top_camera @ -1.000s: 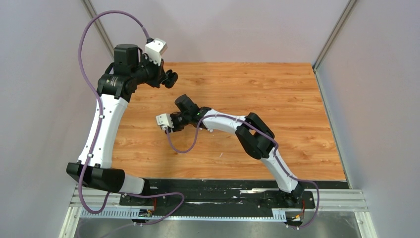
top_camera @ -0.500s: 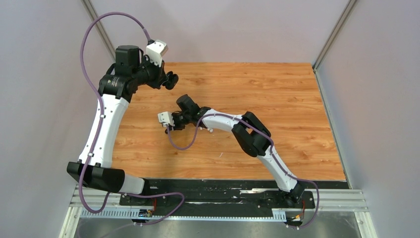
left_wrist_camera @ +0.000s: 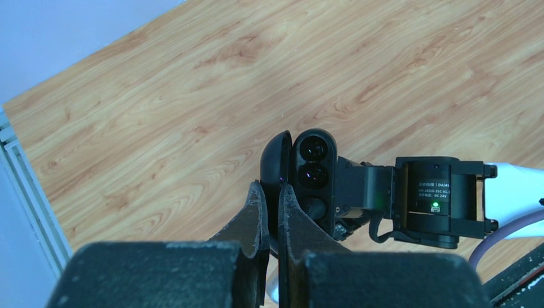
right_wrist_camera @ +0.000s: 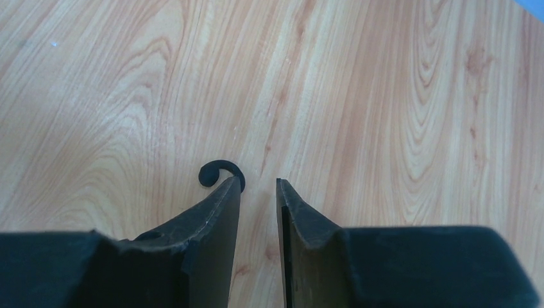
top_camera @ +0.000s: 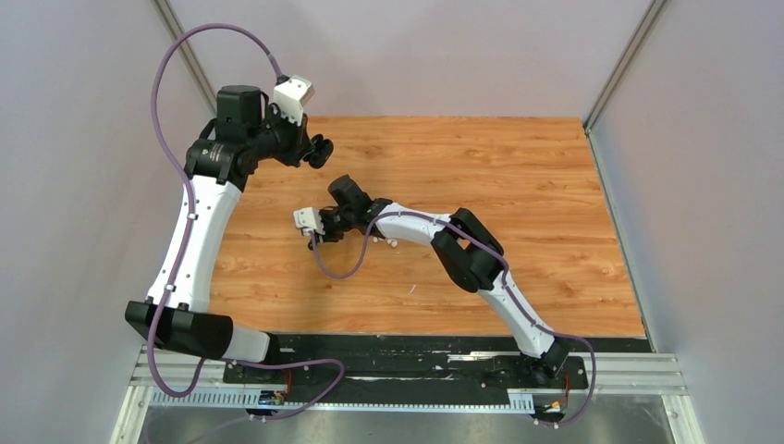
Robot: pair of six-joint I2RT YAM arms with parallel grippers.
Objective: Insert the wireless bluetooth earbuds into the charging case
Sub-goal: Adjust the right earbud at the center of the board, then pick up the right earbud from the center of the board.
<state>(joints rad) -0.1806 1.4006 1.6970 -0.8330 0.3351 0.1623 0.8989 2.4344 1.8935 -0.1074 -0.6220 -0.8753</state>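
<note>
My left gripper [left_wrist_camera: 271,189] is shut on the edge of an open black charging case [left_wrist_camera: 314,163] and holds it in the air at the table's far left [top_camera: 319,148]. The case's lid [left_wrist_camera: 274,160] is swung back and its round sockets face the camera. My right gripper [right_wrist_camera: 258,183] is low over the wood, jaws a little apart with nothing between them. A small black earbud [right_wrist_camera: 218,173] lies on the table, touching the tip of its left finger [right_wrist_camera: 228,196]. In the top view the right gripper [top_camera: 314,238] sits below the held case. No white buds are clearly visible.
The wooden table [top_camera: 518,176] is walled by grey panels left, back and right. The right arm's wrist [left_wrist_camera: 436,202] shows just under the held case. Two tiny white specks [top_camera: 413,289] lie near the right arm; I cannot tell what they are.
The right arm has shifted slightly left and away from the bases, its elbow drawing in. The left arm and the held case have barely moved.
</note>
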